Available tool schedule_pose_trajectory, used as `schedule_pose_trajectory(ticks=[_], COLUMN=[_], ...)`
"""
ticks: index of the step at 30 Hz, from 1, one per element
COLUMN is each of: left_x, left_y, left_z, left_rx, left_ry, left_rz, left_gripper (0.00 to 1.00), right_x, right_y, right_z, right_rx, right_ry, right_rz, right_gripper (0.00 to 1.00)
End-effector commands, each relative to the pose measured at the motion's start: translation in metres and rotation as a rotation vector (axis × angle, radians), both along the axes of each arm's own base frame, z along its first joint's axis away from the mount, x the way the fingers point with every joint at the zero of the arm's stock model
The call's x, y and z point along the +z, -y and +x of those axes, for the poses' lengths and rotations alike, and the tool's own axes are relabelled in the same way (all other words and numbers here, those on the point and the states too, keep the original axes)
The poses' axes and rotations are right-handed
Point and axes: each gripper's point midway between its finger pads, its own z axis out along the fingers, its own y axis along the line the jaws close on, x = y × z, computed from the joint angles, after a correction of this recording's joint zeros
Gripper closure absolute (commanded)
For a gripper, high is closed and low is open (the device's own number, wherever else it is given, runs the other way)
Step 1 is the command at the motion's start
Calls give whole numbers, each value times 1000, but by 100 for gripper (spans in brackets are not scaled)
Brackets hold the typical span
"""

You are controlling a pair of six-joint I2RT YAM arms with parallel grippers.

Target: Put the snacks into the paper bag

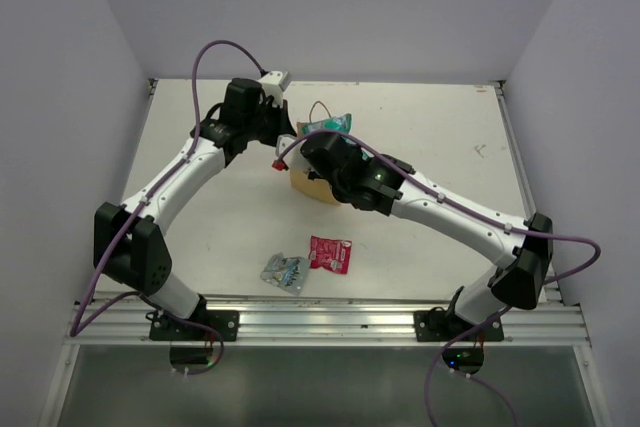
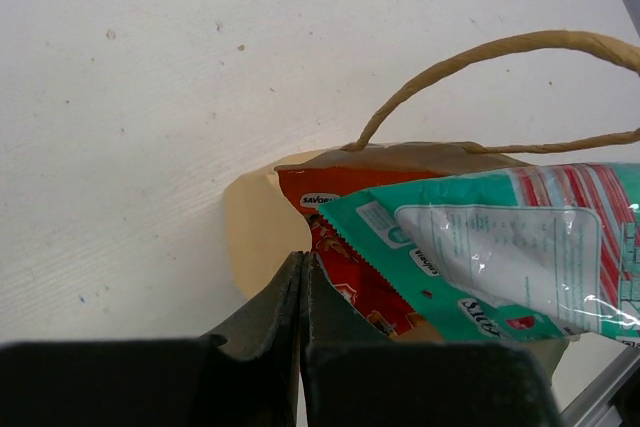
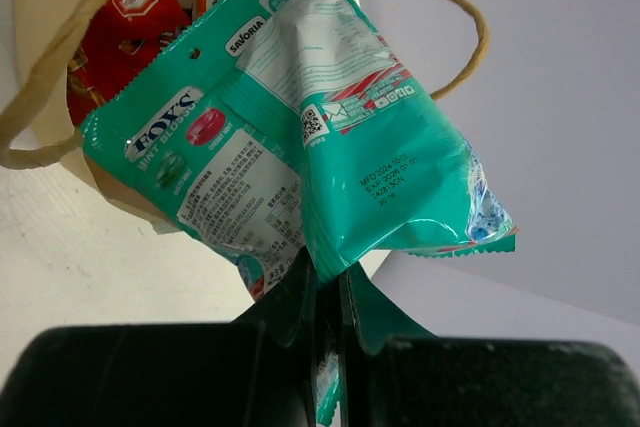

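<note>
Toward twelve o'clock, your right gripper, clamped on the teal-white packet, may snag the paper bag rim your left gripper pinches.

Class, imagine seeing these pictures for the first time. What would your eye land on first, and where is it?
The teal-white packet stands out, pinched in the right gripper, its far end in the mouth of the paper bag at mid-table, over a red-orange packet already inside. A pink-red packet and a silver-grey packet lie on the table toward its near edge.
</note>
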Motion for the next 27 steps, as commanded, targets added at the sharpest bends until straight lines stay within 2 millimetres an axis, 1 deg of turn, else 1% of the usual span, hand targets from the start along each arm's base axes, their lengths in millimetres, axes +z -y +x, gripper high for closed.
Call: schedule_pose_trajectory(ticks=[1, 3, 4, 5, 7, 8, 10, 11, 13, 15, 16, 17, 18, 19, 20, 21, 22, 23, 24, 25, 26, 27], left_x=[21, 22, 21, 22, 22, 22, 22, 22, 23, 22, 22, 24, 23, 25, 24, 25, 29, 30, 29, 28, 27, 27], left_y=[5, 5, 5, 5, 5, 6, 6, 6, 7, 7, 7, 7, 7, 7, 6, 6, 7, 8, 6, 6, 6, 5], left_z=[-2, -2, -2, -2, -2, -2, -2, -2, -2, -2, -2, -3, -3, -2, -3, -3, -2, -3, -2, -2, -1, -1], left_rx=[-36, -36, -36, -38, -38, -39, -39, -41, -42, -42, -43, -44, -43, -42, -42, -44, -43, -43, -39, -36, -33, -32], left_ry=[42, 44, 42, 43, 45, 43, 42, 44, 46, 45, 44, 48, 47, 56, 59, 66, 84, 89, 90, 90, 90, 88], left_rz=[-15, -16, -15, -17, -18, -20, -21, -22, -25, -24, -25, -27, -26, -29, -30, -32, -41, -46, -42, -41, -38, -37], left_gripper=[98, 98, 98, 98, 98, 98, 98, 98, 98, 98, 98, 98, 98, 98, 98, 98, 99, 99, 99, 99, 99, 99], right_x=[15, 15, 15, 17, 15, 19, 16, 23, 34, 58, 73, 82, 99, 108, 120, 122, 114, 109, 102, 87, 65, 49], right_y=[-9, -16, -16, -17, -15, -15, -12, -13, -7, -9, -6, -5, 0, 3, 4, 5, 9, 8, 7, 4, 8, 7], right_z=[-3, -1, 0, 2, 4, 7, 8, 12, 15, 20, 22, 23, 23, 22, 20, 17, 12, 5, -1, -9, -22, -33], right_rx=[125, 136, 134, 128, 112, 98, 86, 73, 25, -12, -52, -70, -111, -127, -149, -160, -159, -195, -199, -175, -210, -201], right_ry=[14, 29, 38, 53, 67, 95, 108, 144, 199, 275, 319, 337, 368, 381, 381, 364, 312, 258, 210, 133, 56, -8], right_rz=[-127, -137, -142, -138, -146, -142, -159, -137, -128, -67, -21, 8, 48, 80, 154, 195, 194, 331, 391, 438, 553, 609], right_gripper=[99, 95, 91, 71, 50, 32, 23, 1, 1, 1, 1, 1, 1, 1, 1, 1, 1, 1, 1, 1, 1, 1])
